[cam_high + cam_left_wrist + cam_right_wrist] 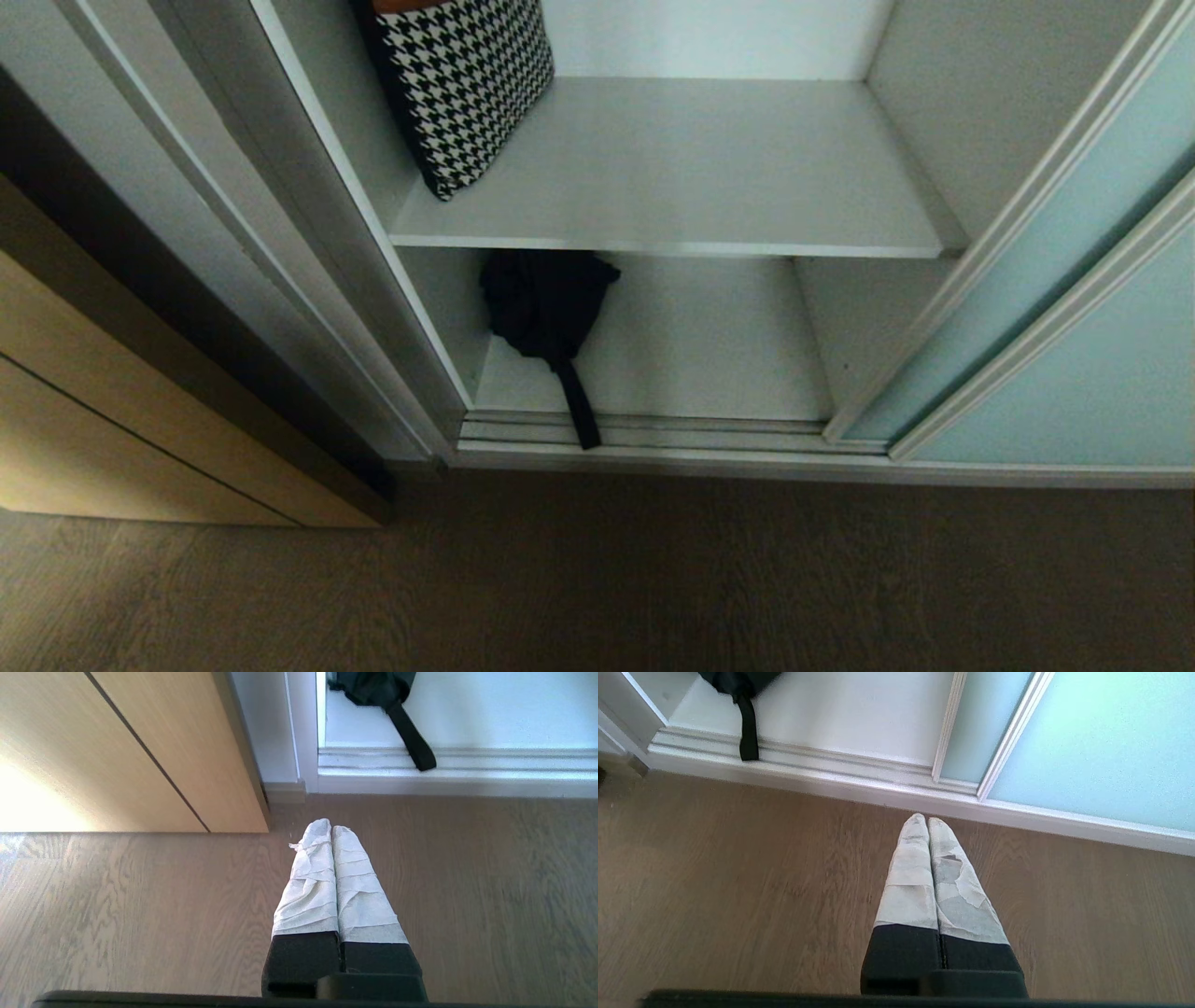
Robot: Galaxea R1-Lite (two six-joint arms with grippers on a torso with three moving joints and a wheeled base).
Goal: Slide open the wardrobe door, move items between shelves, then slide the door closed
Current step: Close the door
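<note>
With the frosted blue-green glass sliding door (1074,308) open, both tape-wrapped grippers (331,828) (927,819) hang closed and empty; next, probably reach the soft black strapped pouch (541,303) at the bottom white shelf's (709,355) left front edge.

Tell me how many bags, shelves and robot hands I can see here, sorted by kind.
Bags: 2, the houndstooth bag on the upper shelf and the black pouch bag on the lower shelf.
Shelves: 2.
Robot hands: 2, the left hand and the right hand, both closed over the wooden floor.
Total: 6.
</note>
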